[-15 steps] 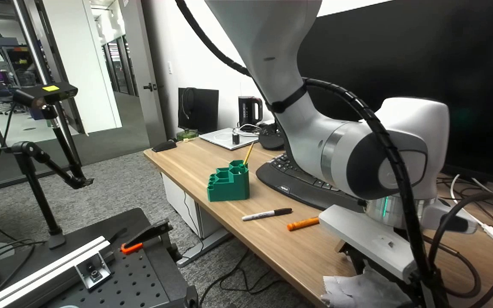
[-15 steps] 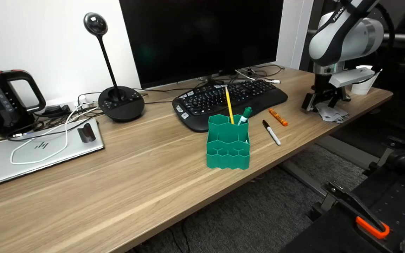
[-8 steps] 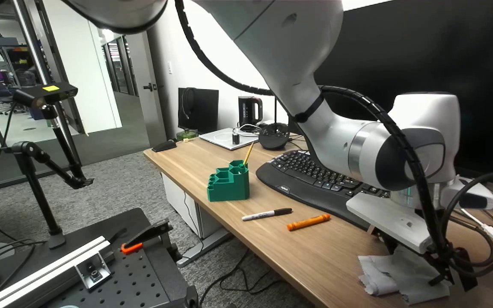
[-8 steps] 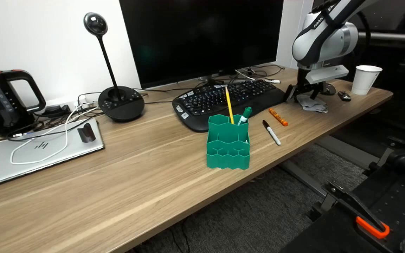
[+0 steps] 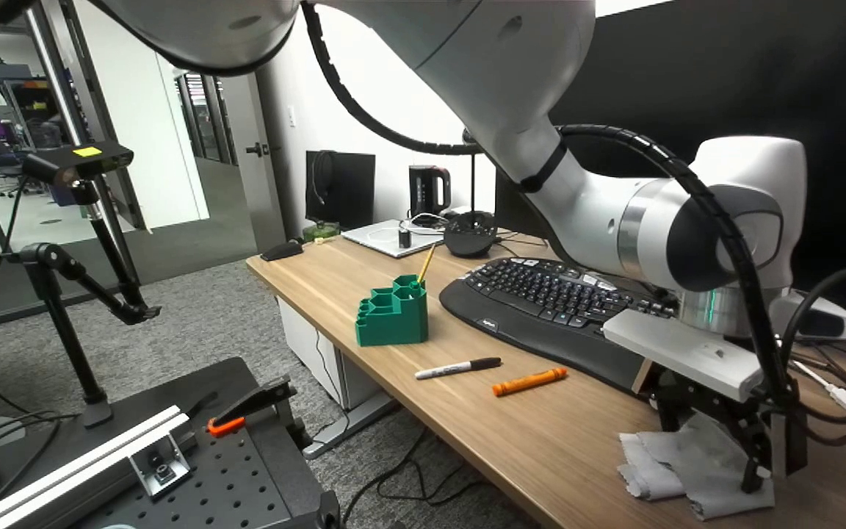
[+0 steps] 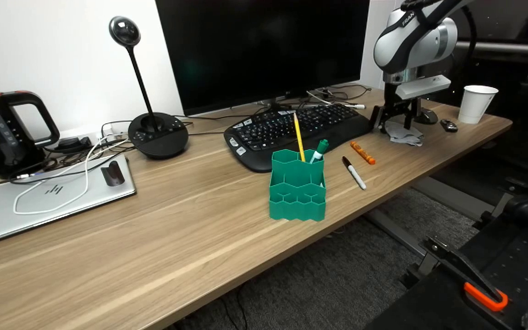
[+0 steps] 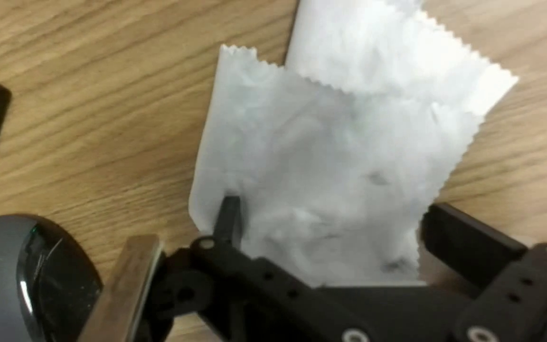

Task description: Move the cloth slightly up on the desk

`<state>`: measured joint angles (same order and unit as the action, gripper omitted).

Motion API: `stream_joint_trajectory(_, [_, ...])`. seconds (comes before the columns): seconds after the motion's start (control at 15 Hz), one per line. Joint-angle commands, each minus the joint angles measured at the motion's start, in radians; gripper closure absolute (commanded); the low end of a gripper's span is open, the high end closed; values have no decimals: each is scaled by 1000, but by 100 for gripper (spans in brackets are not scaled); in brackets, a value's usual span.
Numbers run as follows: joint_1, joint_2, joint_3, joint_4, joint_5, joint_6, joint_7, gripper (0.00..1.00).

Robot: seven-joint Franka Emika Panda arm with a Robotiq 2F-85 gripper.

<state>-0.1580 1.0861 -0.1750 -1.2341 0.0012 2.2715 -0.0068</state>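
A grey-white cloth with jagged edges lies folded and rumpled on the wooden desk. It shows in both exterior views (image 5: 713, 466) (image 6: 405, 135) and in the wrist view (image 7: 330, 137). My gripper (image 7: 333, 209) is right above it, pointing down, with its fingers spread wide. It also shows in both exterior views (image 5: 709, 452) (image 6: 392, 123). In the wrist view one fingertip is over the cloth near its edge, with a dark crease around the tip. The other finger is at the cloth's opposite jagged edge. I cannot tell how firmly the tips touch. The cloth's near end is hidden by the gripper.
A black keyboard (image 6: 300, 133) lies close beside the gripper. A mouse (image 7: 26, 280) sits near one finger. A white cup (image 6: 477, 104) and a small dark fob (image 6: 448, 125) are on the desk. An orange marker (image 5: 529, 381), a black-and-white marker (image 5: 458, 369) and a green holder (image 5: 397, 316) lie further along.
The gripper and the cloth have moved together across the desk towards the keyboard, mostly in the first half second. The gripper has since risen slightly. The cup, fob and mouse have come into view.
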Motion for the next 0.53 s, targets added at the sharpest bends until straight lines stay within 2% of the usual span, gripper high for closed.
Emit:
stream_joint_trajectory(0.0, [-24, -121, 42, -86, -16, -67, -86, 0])
stream_joint_trajectory(0.2, [-61, -280, 84, -249, 38, -49, -132, 0])
stream_joint_trajectory(0.27, [-35, -140, 52, -93, -3, -45, -81, 0])
stream_joint_trajectory(0.47, [-54, -243, 70, -195, 13, -47, -104, 0])
